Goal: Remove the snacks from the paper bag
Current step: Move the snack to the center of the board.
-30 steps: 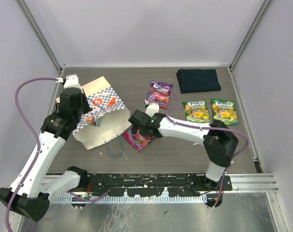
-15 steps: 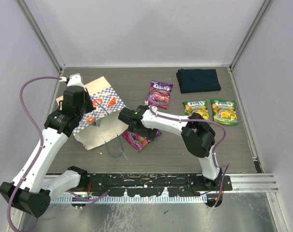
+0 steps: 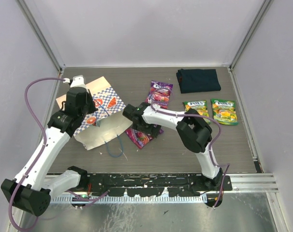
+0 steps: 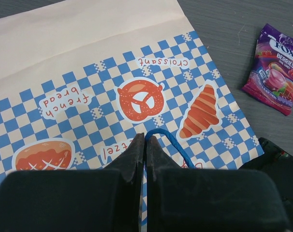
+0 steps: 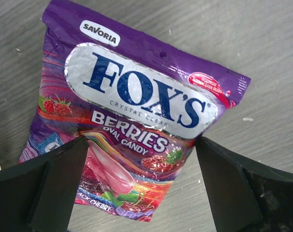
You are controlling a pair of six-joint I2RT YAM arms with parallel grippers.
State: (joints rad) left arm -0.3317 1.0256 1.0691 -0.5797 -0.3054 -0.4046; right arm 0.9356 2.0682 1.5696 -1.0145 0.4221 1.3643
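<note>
The paper bag (image 3: 110,100) lies on its side at the left, its mouth toward the table's middle. My left gripper (image 3: 93,114) is shut on the bag's blue cord handle (image 4: 173,142); the fingertips (image 4: 140,140) pinch it just above the bag's checkered band (image 4: 88,58). A purple snack packet (image 3: 139,137) lies on the table just outside the bag's mouth. My right gripper (image 3: 146,129) hovers over it, open, one finger on each side of the packet (image 5: 137,96). Whether snacks are inside the bag is hidden.
Another purple packet (image 3: 159,93) lies behind the right gripper, and two green packets (image 3: 196,110) (image 3: 224,111) lie side by side at the right. A folded navy cloth (image 3: 198,79) sits at the back right. The bag's second blue cord (image 3: 117,147) trails toward the near edge.
The right arm has folded its elbow inward and turned its open gripper down over the purple packet by the bag's mouth. The left arm sank slightly, still pinching the cord.
</note>
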